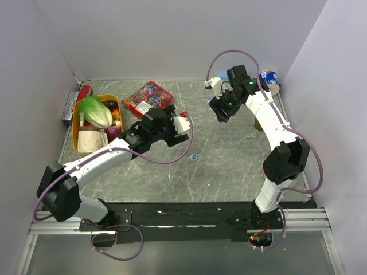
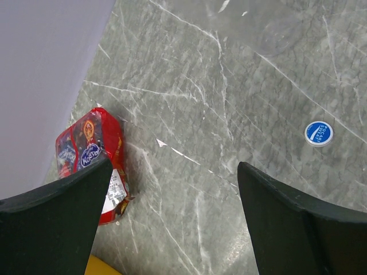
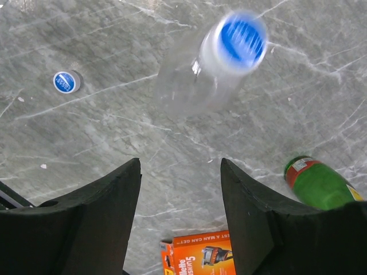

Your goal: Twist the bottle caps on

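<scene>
A small clear bottle point(image 3: 192, 77) with a blue cap point(image 3: 242, 35) on its neck shows blurred from above in the right wrist view. It is beyond the tips of my right gripper point(image 3: 180, 160), apart from them. That gripper point(image 1: 219, 112) is open with only bare table between its fingers. A second, loose blue cap point(image 3: 67, 82) lies flat on the table point(image 1: 194, 156), also in the left wrist view point(image 2: 318, 133). My left gripper point(image 2: 175, 162) hangs wide open and empty over the table point(image 1: 184, 122), left of that cap.
A red snack packet point(image 2: 92, 149) lies beside the left finger point(image 1: 150, 96). A yellow basket point(image 1: 75, 134) of food stands at the far left. A green bottle point(image 3: 318, 183) and an orange razor box point(image 3: 203, 252) lie under the right arm. A blue-and-white tin point(image 1: 268, 77) sits back right.
</scene>
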Controlling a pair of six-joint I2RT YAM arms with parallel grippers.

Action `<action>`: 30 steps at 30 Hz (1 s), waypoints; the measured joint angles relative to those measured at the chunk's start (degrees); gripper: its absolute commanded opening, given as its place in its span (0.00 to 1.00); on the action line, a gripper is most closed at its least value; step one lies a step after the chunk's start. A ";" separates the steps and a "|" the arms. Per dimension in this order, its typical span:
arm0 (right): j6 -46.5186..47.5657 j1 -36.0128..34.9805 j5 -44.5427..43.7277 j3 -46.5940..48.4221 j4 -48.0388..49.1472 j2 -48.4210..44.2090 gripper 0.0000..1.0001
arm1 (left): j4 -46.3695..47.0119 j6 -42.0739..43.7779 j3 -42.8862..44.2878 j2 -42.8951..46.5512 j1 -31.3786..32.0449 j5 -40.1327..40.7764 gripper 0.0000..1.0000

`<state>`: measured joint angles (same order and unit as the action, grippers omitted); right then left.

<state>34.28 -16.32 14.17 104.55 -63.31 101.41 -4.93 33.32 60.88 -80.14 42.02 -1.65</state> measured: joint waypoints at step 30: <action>-17.42 -5.05 1.38 22.86 13.33 25.75 0.98 | -7.04 -22.51 18.91 0.57 -10.73 2.43 0.96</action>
<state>16.86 -21.37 15.55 127.42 -49.98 127.15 -11.97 10.81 79.79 -79.57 31.29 0.78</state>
